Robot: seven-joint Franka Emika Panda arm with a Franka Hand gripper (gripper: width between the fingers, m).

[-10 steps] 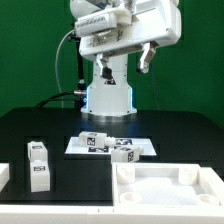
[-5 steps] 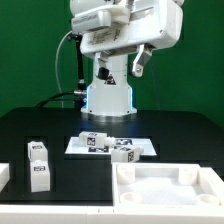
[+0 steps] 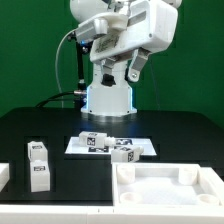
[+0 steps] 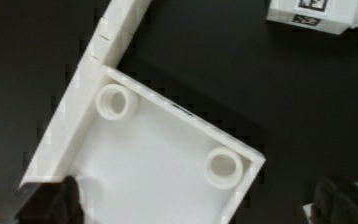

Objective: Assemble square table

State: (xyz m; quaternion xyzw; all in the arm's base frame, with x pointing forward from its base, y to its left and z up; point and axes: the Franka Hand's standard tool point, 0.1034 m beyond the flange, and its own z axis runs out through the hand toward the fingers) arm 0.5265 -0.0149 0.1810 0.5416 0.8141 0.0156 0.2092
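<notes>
We see the white square top [image 3: 125, 190] lying rim-up at the exterior view's lower right, with round sockets [image 4: 114, 101] in its corners. Two tagged block legs [image 3: 96, 141] lie just behind it. Two more legs [image 3: 38, 165], perhaps touching, lie far left.

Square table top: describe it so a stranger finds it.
On the black table, find the near edge, exterior view's right. The square top is the white tray; only it has a raised rim and round sockets, unlike the small tagged legs.
</notes>
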